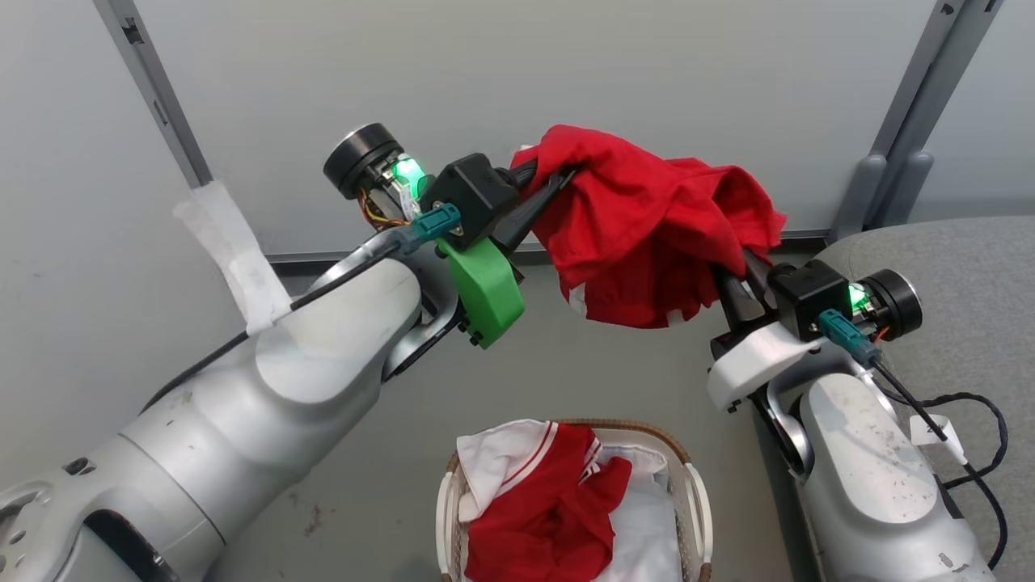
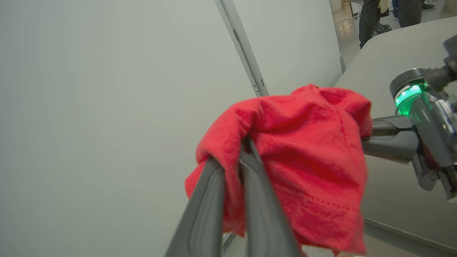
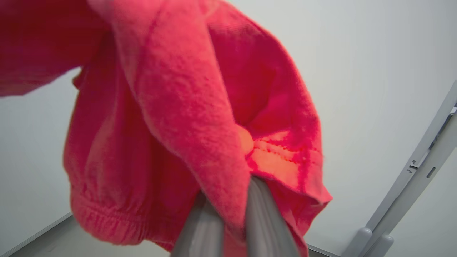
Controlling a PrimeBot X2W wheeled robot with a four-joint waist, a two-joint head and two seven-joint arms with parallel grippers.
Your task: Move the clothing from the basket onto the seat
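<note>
A mostly red garment (image 1: 647,222) hangs in the air between both arms, high above the basket. My left gripper (image 1: 558,179) is shut on its left end, my right gripper (image 1: 740,271) on its right end. In the left wrist view the fingers (image 2: 257,185) pinch a fold of the red garment (image 2: 307,167). The right wrist view has cloth (image 3: 171,114) draped over that gripper's closed fingers (image 3: 264,221). Below, the white basket (image 1: 697,501) with a brown rim holds the red and white garment (image 1: 550,501) on its white liner (image 1: 647,525). The grey sofa (image 1: 970,267) lies at the right.
A pale wall with grey metal uprights (image 1: 914,121) stands behind the arms. Grey floor surrounds the basket. A black cable (image 1: 982,453) lies on the sofa beside my right forearm. People's legs (image 2: 371,18) stand beyond the sofa in the left wrist view.
</note>
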